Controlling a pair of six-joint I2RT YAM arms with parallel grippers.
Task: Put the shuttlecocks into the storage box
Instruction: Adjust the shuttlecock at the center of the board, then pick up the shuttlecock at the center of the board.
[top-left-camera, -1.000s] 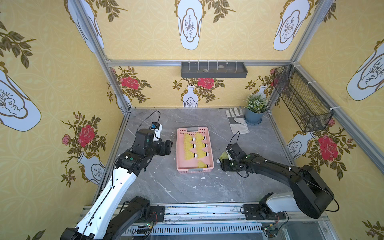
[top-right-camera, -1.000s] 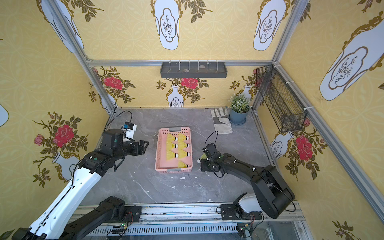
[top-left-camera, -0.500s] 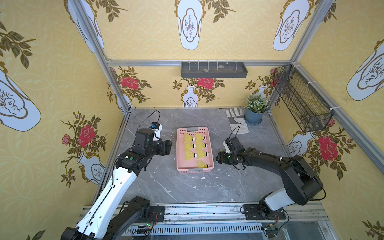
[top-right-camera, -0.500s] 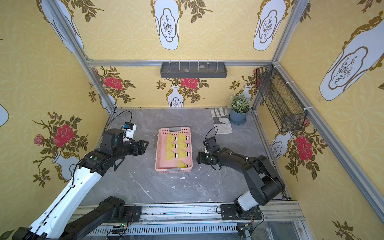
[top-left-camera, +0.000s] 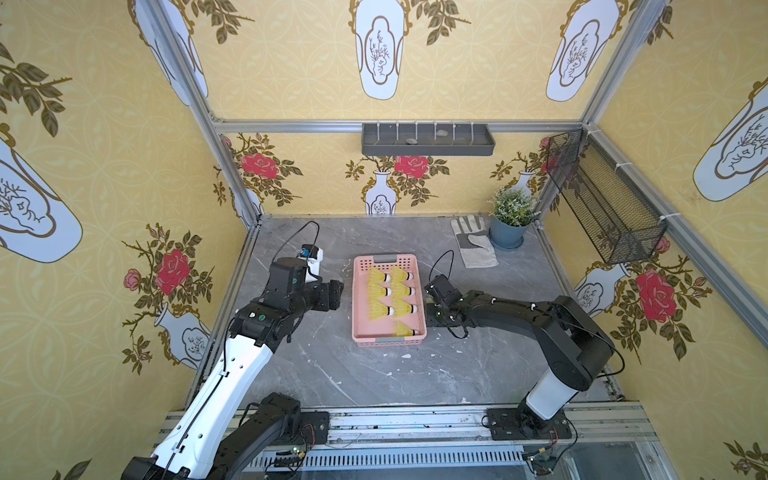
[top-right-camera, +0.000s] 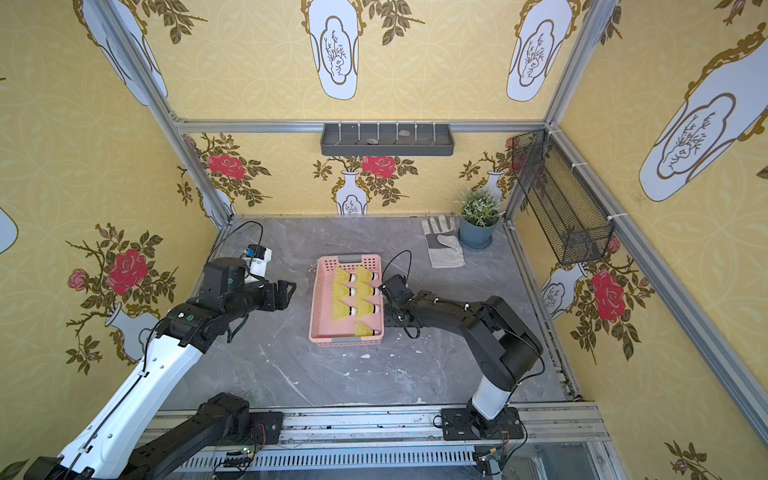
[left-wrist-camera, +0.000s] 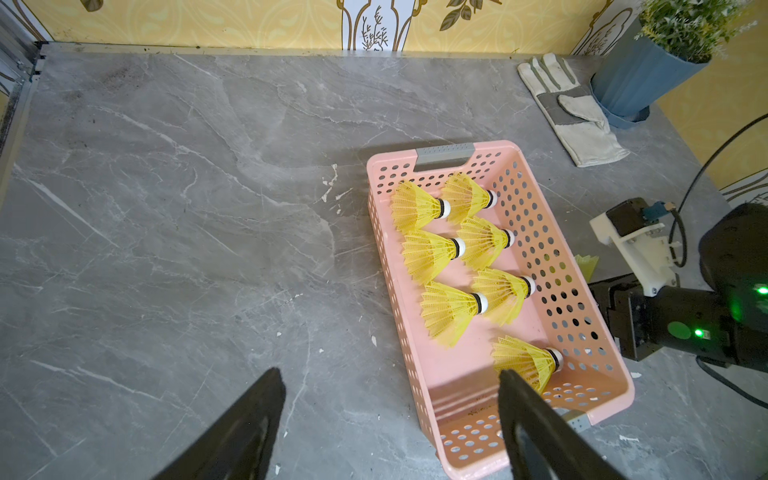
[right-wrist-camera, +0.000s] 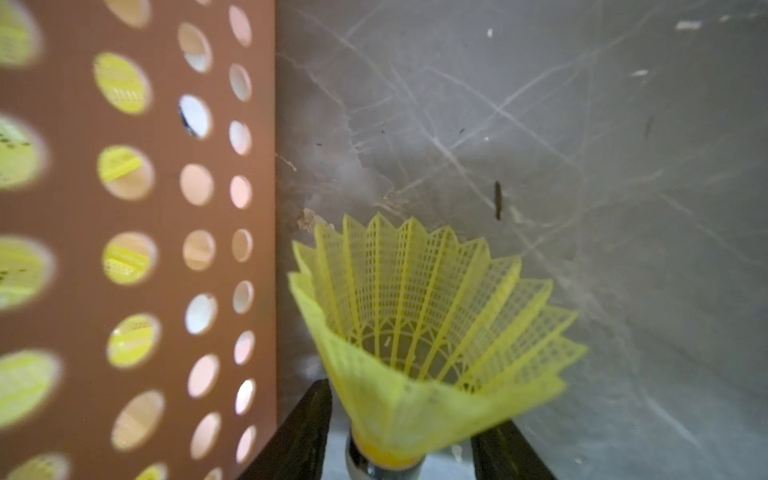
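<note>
The pink storage box (top-left-camera: 357, 299) (top-right-camera: 314, 299) lies mid-table with several yellow shuttlecocks (top-left-camera: 390, 293) (left-wrist-camera: 440, 249) lying in two rows inside. One more shuttlecock (right-wrist-camera: 415, 324) (left-wrist-camera: 587, 264) sits on the table just outside the box's right wall (right-wrist-camera: 162, 216). My right gripper (right-wrist-camera: 409, 407) (top-left-camera: 431, 299) is low beside that wall, and its fingers (right-wrist-camera: 307, 428) close on the narrow end of this shuttlecock. My left gripper (left-wrist-camera: 390, 374) (top-left-camera: 336, 293) hovers open and empty, left of the box.
A work glove (top-left-camera: 473, 245) and a potted plant (top-left-camera: 509, 220) sit at the back right. A dark grey tray (top-left-camera: 428, 139) hangs on the back wall and a black wire basket (top-left-camera: 602, 208) on the right wall.
My right gripper slid left, up against the box's right wall, and its jaws narrowed around the shuttlecock. The left arm has stayed still.
</note>
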